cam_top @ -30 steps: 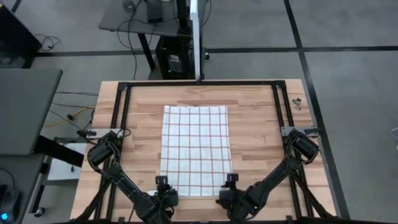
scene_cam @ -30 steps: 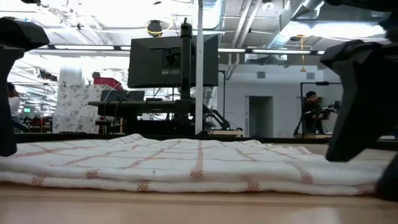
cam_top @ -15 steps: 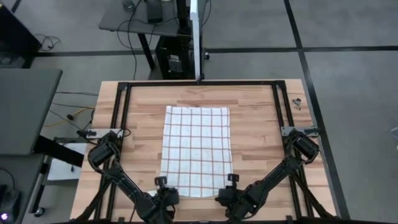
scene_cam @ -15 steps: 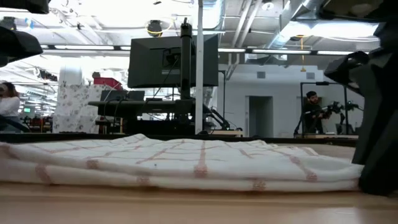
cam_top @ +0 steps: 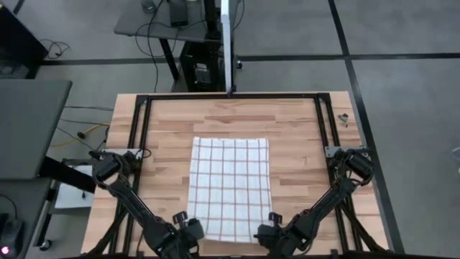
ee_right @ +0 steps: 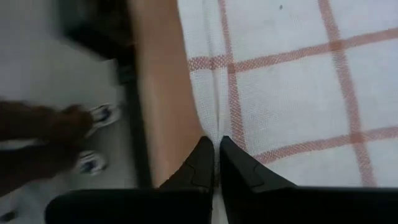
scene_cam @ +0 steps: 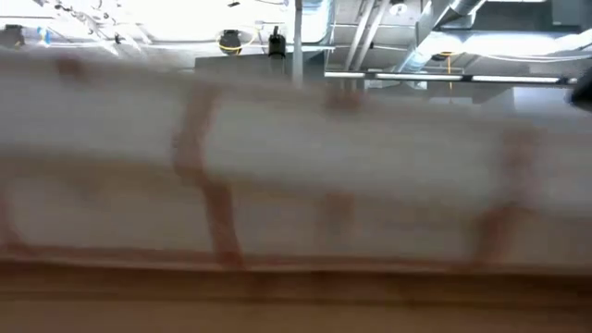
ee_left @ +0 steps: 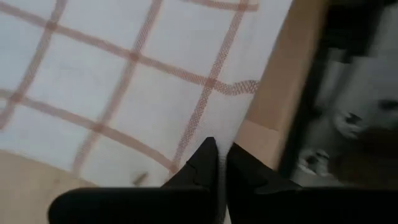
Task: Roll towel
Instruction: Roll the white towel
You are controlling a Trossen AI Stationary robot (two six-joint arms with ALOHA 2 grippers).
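Left gripper: at the near left corner of the towel, close to the table's near edge. In the left wrist view the fingertips are pressed together with the cloth's corner pinched between them.

Towel: lies flat along the middle of the wooden table, its long side running near to far, the near hem at the two grippers. In the low view the cloth fills the middle of the picture from side to side, a blurred white band with red-brown lines.

Right gripper: at the near right corner of the towel. In the right wrist view the fingertips are closed on the cloth's edge, beside bare wood.

What changed: half a second ago the far hem lay farther up the table and the near hem sat low in the low view; now the whole towel has slid towards the near edge and both grippers have drawn back with it. The near hem looks lifted close to the low camera.

Meaning for the task: I judge both corners are secured and the near edge is raised for turning over; no roll has formed yet.

Writing: none can be read on the towel, arms or table.
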